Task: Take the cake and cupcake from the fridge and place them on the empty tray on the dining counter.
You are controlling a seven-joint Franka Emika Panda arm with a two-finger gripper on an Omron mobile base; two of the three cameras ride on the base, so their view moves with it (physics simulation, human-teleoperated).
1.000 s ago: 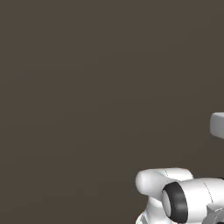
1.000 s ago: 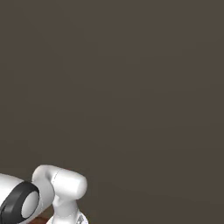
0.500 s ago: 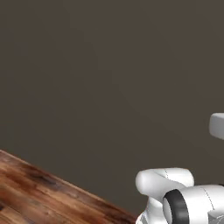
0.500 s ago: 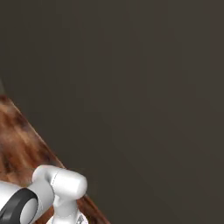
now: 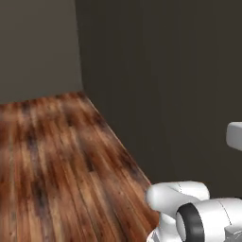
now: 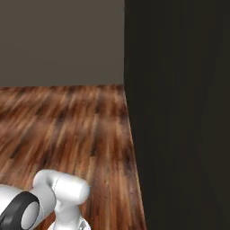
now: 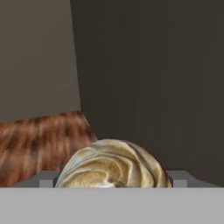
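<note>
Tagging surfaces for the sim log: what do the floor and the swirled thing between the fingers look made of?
Floor: reddish-brown wood planks, slight sheen; long grain streaks and board seams show. Cupcake: soft tan frosting by the look, matte, piped in a spiral of ridges; its base is hidden. It sits between the grey fingers.

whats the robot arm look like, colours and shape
The arm is glossy white with smooth, rounded, tube-like links and bulbous elbows. A dark, near-black ring marks the joint, with a grey cap beside it. No cables show. In the hand view, small grey finger tips are squared.
</note>
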